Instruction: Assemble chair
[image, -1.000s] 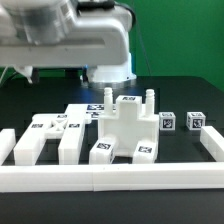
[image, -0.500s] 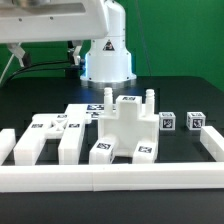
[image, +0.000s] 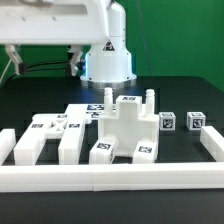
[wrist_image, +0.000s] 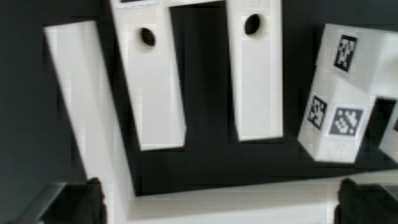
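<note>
Since the black table (image: 30, 95) carries the chair's parts with two short legs already joined to the panel, I judge the step in hand to be a later reach, for the next piece. Across the upper left of the exterior view the white arm (image: 60, 22) hangs high and well back from them. Along the bottom edge and up both sides runs the low border wall (image: 110, 180), fencing the parts in. At the centre stands the biggest piece, a pegged panel (image: 125, 128) with two posts pointing up. At the exterior view's lower left two long legs (image: 68, 142) lie side by side, joined by a crosspiece as one part. The wrist view looks down on them, each with a dark oval hole near one end. The short legs' tagged ends show just in front of the panel, and two cubes (image: 168, 122) rest at the exterior view's right, well apart from the legs. The gripper (wrist_image: 222, 205) is spread wide with nothing held; its fingers (wrist_image: 71, 203) show only as dark tips at the frame's edge.

To reach well, I would come down square over one leg, straddling its narrow width near mid-length, one finger dropping cleanly into the gap between the legs. Brushing the neighbouring leg or the wall could skew the part.
</note>
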